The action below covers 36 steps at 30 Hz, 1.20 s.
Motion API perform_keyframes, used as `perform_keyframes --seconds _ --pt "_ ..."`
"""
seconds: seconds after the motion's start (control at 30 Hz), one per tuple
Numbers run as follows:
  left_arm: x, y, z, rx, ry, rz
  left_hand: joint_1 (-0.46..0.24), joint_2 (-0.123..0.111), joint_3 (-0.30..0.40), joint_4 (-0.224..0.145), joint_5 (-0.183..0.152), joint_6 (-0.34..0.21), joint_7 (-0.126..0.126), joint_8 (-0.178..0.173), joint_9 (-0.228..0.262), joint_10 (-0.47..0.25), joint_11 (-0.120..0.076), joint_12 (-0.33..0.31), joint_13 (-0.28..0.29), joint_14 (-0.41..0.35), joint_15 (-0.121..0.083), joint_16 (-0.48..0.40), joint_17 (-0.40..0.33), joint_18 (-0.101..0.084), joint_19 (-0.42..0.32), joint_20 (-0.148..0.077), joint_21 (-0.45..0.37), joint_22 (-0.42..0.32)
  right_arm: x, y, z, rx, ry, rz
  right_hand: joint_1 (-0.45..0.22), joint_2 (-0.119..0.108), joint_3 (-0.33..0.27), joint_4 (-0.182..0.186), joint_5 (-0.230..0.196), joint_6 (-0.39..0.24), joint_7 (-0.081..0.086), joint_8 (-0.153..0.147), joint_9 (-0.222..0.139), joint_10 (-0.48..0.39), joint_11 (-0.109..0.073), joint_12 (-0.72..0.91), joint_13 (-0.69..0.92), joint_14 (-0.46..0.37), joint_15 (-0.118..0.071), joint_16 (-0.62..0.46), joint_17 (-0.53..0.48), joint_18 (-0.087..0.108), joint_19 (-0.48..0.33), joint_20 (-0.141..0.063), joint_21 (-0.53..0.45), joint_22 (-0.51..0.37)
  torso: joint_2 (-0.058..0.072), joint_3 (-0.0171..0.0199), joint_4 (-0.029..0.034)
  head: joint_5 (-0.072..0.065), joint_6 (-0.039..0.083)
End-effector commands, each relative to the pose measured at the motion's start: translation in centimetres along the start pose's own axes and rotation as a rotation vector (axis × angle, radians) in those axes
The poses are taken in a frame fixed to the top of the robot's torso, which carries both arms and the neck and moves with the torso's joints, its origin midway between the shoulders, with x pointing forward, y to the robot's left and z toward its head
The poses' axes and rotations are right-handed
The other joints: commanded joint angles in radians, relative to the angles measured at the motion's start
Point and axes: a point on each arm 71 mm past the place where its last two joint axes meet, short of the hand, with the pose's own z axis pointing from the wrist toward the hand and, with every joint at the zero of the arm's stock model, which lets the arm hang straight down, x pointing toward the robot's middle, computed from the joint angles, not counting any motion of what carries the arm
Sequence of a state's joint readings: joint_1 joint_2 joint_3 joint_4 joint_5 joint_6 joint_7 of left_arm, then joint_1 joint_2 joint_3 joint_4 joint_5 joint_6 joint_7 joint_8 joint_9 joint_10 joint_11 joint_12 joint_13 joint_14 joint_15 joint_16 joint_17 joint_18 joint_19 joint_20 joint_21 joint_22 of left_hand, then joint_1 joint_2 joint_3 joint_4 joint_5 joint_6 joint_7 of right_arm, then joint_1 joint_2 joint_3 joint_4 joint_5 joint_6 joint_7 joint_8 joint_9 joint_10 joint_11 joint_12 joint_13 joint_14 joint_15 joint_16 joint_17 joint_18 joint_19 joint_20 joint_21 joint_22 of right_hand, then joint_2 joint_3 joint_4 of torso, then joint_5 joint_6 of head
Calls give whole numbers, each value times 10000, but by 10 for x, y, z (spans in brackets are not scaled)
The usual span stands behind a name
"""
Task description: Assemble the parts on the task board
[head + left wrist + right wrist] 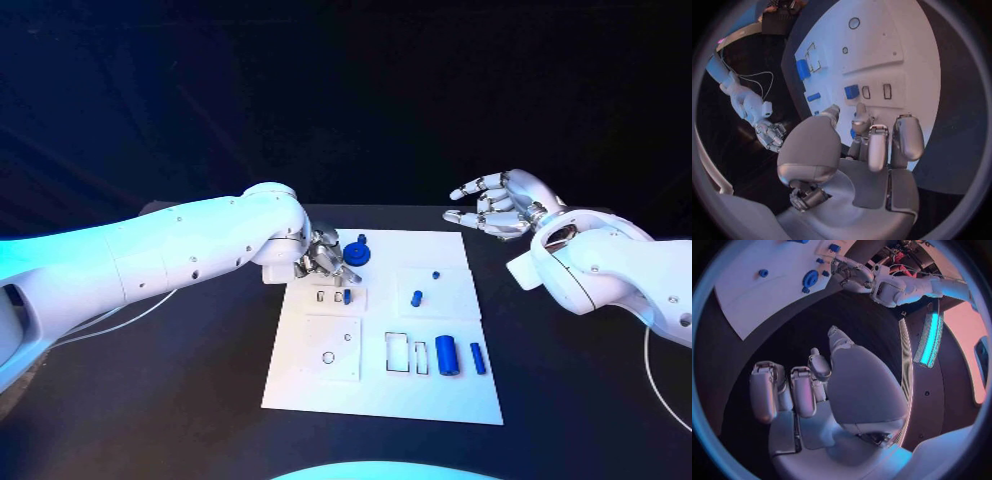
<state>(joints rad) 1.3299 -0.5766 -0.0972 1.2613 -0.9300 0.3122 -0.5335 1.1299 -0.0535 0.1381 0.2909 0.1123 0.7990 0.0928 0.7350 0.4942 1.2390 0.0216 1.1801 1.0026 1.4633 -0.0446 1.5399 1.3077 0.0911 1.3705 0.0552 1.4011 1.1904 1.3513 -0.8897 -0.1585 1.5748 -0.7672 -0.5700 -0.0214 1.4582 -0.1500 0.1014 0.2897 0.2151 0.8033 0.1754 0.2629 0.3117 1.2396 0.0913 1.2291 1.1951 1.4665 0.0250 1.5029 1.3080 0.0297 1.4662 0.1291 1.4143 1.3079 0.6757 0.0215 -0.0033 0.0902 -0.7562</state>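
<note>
Assembly looks barely begun, judging by how many pieces lie loose on the flat white plastic task board point(433, 400), which sits in the middle of the black tabletop point(173, 400).

At the board's far left corner the left robot hand point(323, 256) hovers low, its silver fingers point(861, 120) curled toward a round dark-blue gear-like part point(358, 254) that stands below them. The fingers do not pinch that part; they are partly open and clear above it. Just nearer than this hand, a small blue block point(348, 296) stands beside two little slots, both showing bare.

Toward the board's middle a small blue peg point(417, 298) lies on a raised white panel. Nearer the board's front edge, two long blue bars point(447, 355) lie side by side next to outlined rectangular recesses that seem unfilled, so most seating work remains.

Beyond the board's far right corner, well apart from it, the right robot hand point(498, 205) hangs above the tabletop, fingers spread and holding nothing.
</note>
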Motion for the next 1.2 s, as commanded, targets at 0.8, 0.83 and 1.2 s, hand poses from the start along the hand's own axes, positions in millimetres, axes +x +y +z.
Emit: perform_keyframes --seconds 0.8,0.83,1.2 --pt "11 0 6 -109 980 353 219 158 -5 -1 41 -86 55 -92 35 -146 29 -82 -61 933 69 54 2232 -152 20 85 70 43 2 2 1 -103 87 -9 -92 -15 66 -11 77 -52 20 59 -15 -44 6 -61 -13 696 -85 -54 1281 89 159 -73 -58 1936 -15 4 -2 -24 -110" --pt "11 0 6 -113 986 348 248 172 4 -1 44 -83 56 -96 38 -146 30 -79 -55 934 72 56 2235 -151 18 89 74 47 2 1 2 -102 87 -10 -91 -12 73 -12 80 -52 19 63 -16 -37 6 -55 -7 697 -85 -53 1284 89 159 -73 -59 1936 -15 4 -2 -24 -110" --pt "13 -1 7 -45 1027 189 670 435 289 -20 52 1 32 -120 88 -143 15 -65 -14 934 71 61 2244 -156 4 110 130 126 2 2 2 -98 105 -10 -91 -12 73 -12 80 -52 19 63 -16 -37 6 -55 -7 697 -85 -53 1284 89 159 -73 -59 1936 -3 8 0 -30 -118"
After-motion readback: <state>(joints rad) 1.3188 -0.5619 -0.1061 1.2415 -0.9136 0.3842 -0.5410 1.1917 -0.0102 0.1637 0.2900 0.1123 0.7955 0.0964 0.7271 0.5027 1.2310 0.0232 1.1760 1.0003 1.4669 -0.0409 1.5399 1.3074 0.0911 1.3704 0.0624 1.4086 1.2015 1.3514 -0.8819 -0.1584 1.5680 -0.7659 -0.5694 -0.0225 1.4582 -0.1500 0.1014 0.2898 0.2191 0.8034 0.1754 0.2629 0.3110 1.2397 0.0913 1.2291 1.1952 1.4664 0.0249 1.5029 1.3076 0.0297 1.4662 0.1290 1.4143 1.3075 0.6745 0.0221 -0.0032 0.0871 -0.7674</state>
